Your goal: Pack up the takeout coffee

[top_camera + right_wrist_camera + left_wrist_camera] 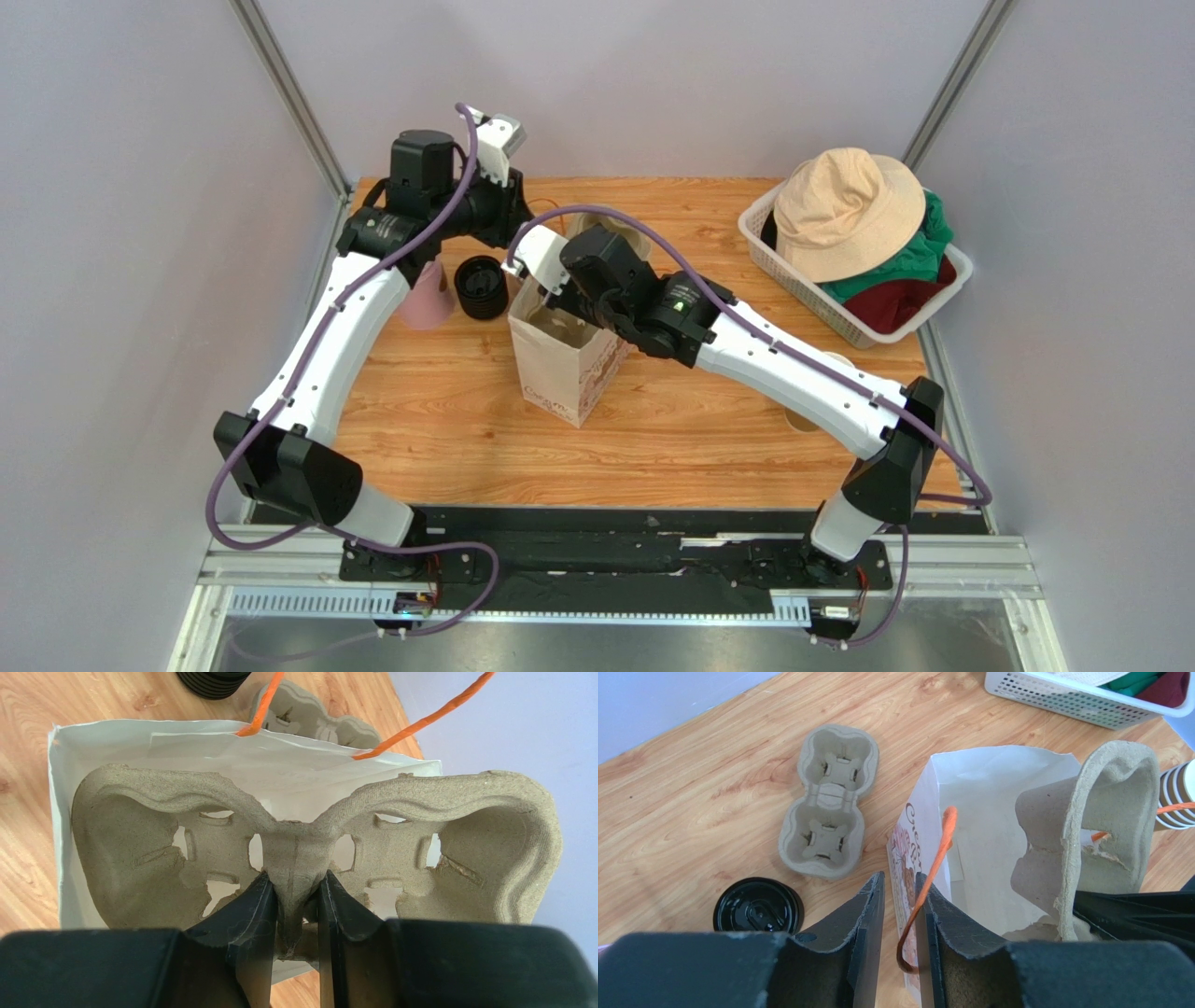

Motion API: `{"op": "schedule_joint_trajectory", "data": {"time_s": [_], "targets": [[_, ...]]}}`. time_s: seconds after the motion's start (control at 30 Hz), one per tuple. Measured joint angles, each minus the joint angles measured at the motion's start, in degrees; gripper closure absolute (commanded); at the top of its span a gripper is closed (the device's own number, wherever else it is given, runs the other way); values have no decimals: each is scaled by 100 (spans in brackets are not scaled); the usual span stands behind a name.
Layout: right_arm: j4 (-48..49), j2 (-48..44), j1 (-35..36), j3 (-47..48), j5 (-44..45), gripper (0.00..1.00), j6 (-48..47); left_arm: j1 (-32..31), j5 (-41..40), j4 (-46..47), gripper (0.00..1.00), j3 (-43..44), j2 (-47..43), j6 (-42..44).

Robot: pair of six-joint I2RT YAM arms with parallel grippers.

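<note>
Right gripper (295, 885) clamps the cup carrier (484, 847) by its centre rib above the open bag (105, 742). Left gripper (899, 882), nearly closed, is closing on the orange handle (946, 833).

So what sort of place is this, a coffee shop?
Likely a robot test cell, not a café: two arms bolted at a walled-in wooden table, plus a paper bag and pulp cup carrier.

White rectangular paper bag (990, 812): bears orange cord handles and red-brown printed lettering on one face.
Grey-beige moulded pulp cup carrier (316, 840), second grey-beige pulp carrier (826, 805): uniform, speckled.
Round glossy black plastic lid (758, 906).
Light wood-grain table top (682, 812).
White perforated plastic basket (786, 259): holds beige, green and dark red fabric.
Matt black: left gripper (899, 931), right gripper (295, 931).
</note>
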Motion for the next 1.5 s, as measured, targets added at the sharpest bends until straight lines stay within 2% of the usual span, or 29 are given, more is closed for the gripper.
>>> {"op": "schedule_joint_trajectory", "data": {"time_s": [0.6, 1.1, 1.5], "targets": [[-149, 380, -63, 0, -564, 83, 509, 0, -28, 92, 83, -271, -278, -66], [-168, 378, -426, -348, -1805, 83, 859, 0, -299, 177, 99, -463, -400, -120], [-179, 612, -688, -348, -2284, 83, 911, -2, -741, 208, 100, -503, -411, -170]]}}
